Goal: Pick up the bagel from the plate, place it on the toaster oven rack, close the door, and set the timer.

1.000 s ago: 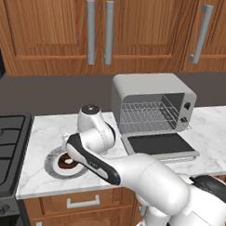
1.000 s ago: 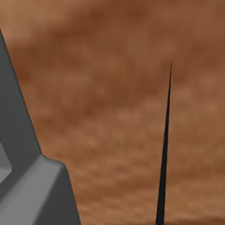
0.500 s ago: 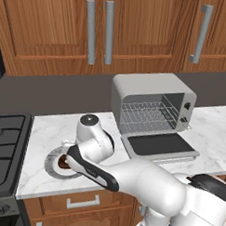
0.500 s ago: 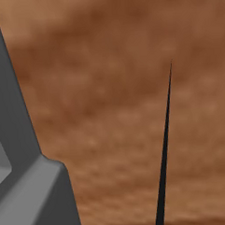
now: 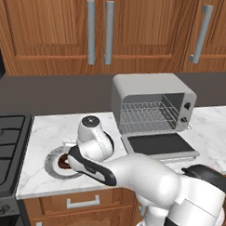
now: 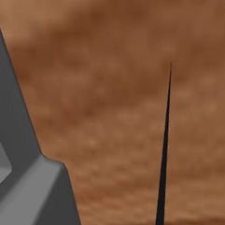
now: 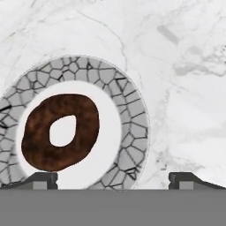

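Lowering over the last second, the white arm brought its 2-finger gripper (image 7: 113, 178) closer above the round grey-rimmed plate (image 7: 132, 128), jaws spread wide and holding nothing. The dark brown ring-shaped bagel (image 7: 60, 131) lay on the plate's white centre, left of the gap between the jaws. The grasp seemingly needed a sideways correction.

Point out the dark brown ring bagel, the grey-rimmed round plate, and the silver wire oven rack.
dark brown ring bagel (image 7: 84, 115), hand view, right side of ring
grey-rimmed round plate (image 7: 131, 128), hand view, crackled rim
silver wire oven rack (image 5: 145, 117), left base view, middle bars
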You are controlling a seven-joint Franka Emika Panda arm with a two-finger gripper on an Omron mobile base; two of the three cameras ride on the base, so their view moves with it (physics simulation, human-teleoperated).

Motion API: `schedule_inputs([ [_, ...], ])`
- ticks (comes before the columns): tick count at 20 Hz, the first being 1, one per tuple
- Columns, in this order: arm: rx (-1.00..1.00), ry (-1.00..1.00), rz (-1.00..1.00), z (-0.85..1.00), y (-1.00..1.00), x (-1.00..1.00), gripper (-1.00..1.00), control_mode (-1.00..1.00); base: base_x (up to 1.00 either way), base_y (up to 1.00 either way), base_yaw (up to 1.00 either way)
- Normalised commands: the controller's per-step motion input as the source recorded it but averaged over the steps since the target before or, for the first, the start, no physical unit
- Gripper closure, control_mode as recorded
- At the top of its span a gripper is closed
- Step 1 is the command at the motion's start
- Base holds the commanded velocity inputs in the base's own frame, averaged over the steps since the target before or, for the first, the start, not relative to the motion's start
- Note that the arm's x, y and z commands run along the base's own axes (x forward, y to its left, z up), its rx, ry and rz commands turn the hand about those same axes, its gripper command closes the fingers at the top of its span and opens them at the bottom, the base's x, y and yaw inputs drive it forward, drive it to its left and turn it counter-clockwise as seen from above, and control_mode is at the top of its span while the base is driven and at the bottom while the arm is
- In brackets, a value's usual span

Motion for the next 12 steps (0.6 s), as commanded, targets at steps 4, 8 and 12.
schedule_inputs([
  [4, 0.00, 0.00, 0.00, -0.10, 0.12, 0.13, -1.00, -1.00, 0.00, 0.00, 0.00],
  [8, 0.00, 0.00, 0.00, -0.08, 0.11, 0.15, -1.00, -1.00, 0.00, 0.00, 0.00],
  [12, 0.00, 0.00, 0.00, -0.11, 0.13, 0.17, -1.00, -1.00, 0.00, 0.00, 0.00],
])
